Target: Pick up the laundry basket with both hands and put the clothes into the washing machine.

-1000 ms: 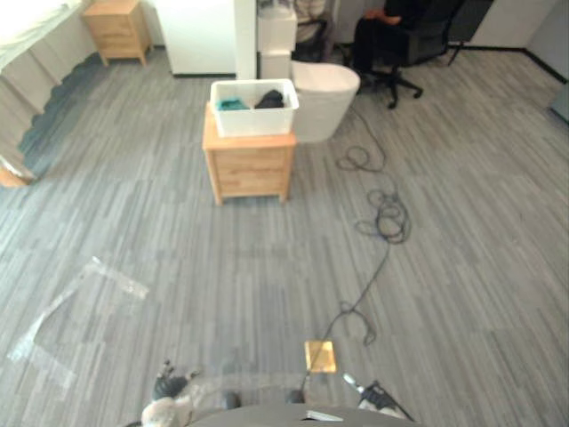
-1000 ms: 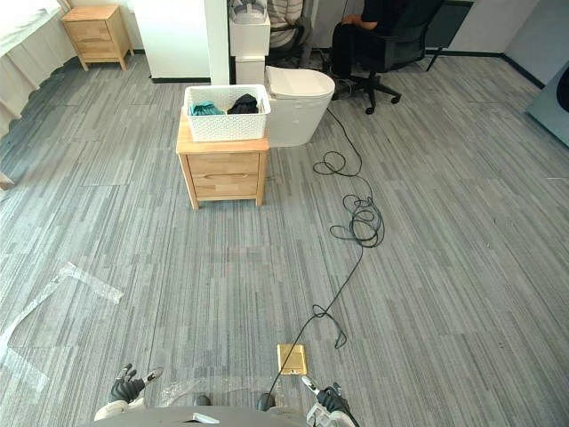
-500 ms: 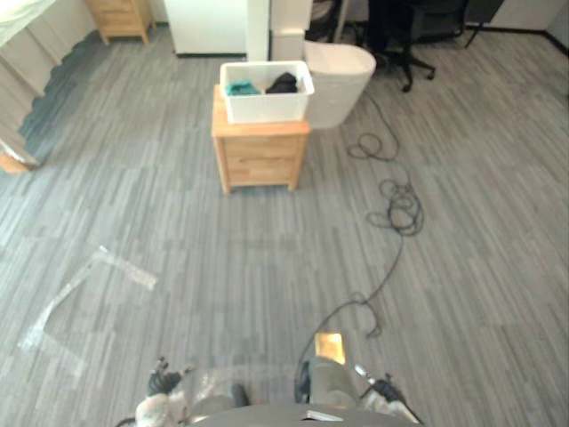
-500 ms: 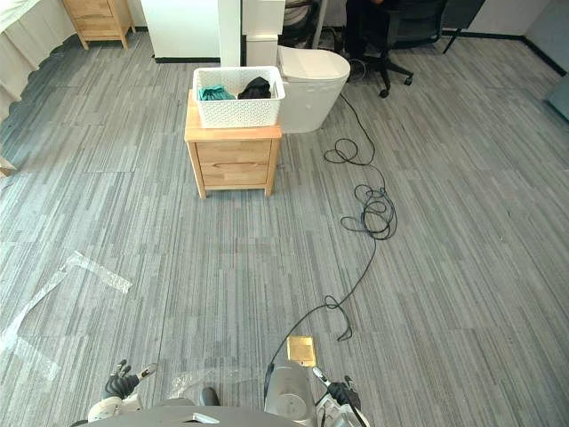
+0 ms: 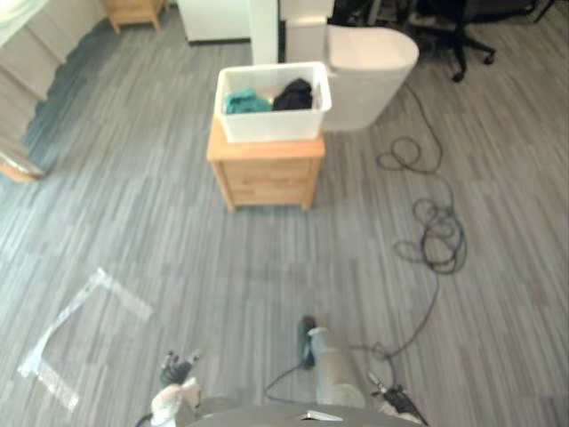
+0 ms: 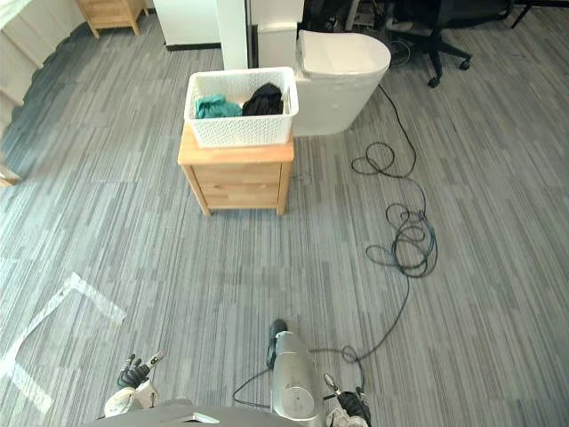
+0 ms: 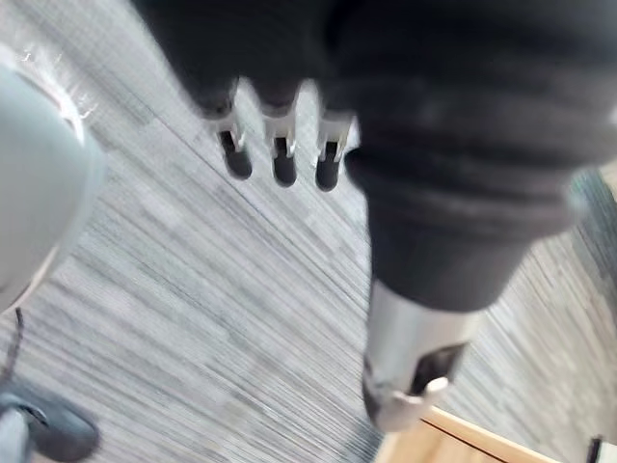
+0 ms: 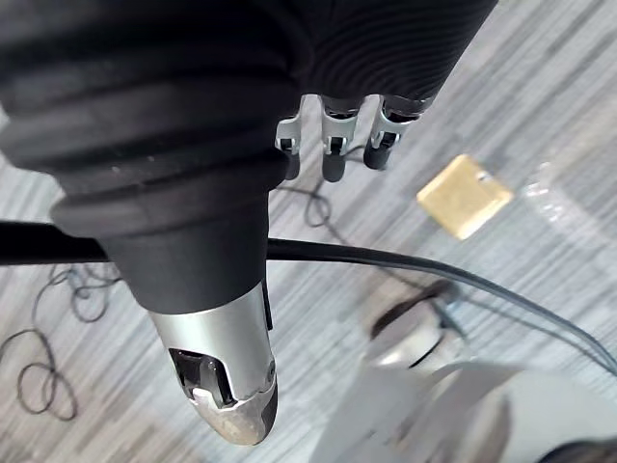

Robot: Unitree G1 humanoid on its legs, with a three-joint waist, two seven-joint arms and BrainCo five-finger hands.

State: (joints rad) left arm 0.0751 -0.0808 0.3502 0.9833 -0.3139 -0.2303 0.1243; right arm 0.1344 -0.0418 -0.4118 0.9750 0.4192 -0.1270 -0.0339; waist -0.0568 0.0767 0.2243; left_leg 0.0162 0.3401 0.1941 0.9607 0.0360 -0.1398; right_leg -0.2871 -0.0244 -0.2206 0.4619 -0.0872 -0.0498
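Note:
A white laundry basket [image 6: 242,124] stands on a small wooden nightstand [image 6: 238,173] ahead of me. A teal garment [image 6: 212,107] and a black garment [image 6: 264,98] lie in it. Behind it to the right stands a white toilet. My left hand [image 6: 133,378] hangs low at my left side, far short of the basket; its fingers [image 7: 280,159] are straight and hold nothing. At my right side my right hand [image 6: 351,407] hangs lower still, with straight, empty fingers [image 8: 333,145].
Open grey plank floor lies between me and the nightstand. Clear tape strips [image 6: 53,311] mark the floor to the left. A black office chair [image 6: 440,31] stands at the back right, and a second wooden nightstand [image 6: 111,11] at the back left. A brass floor plate [image 8: 465,196] lies near my right hand.
The camera has moved forward: the nightstand, basket and white toilet look larger and nearer. Both hands still hang low and empty.

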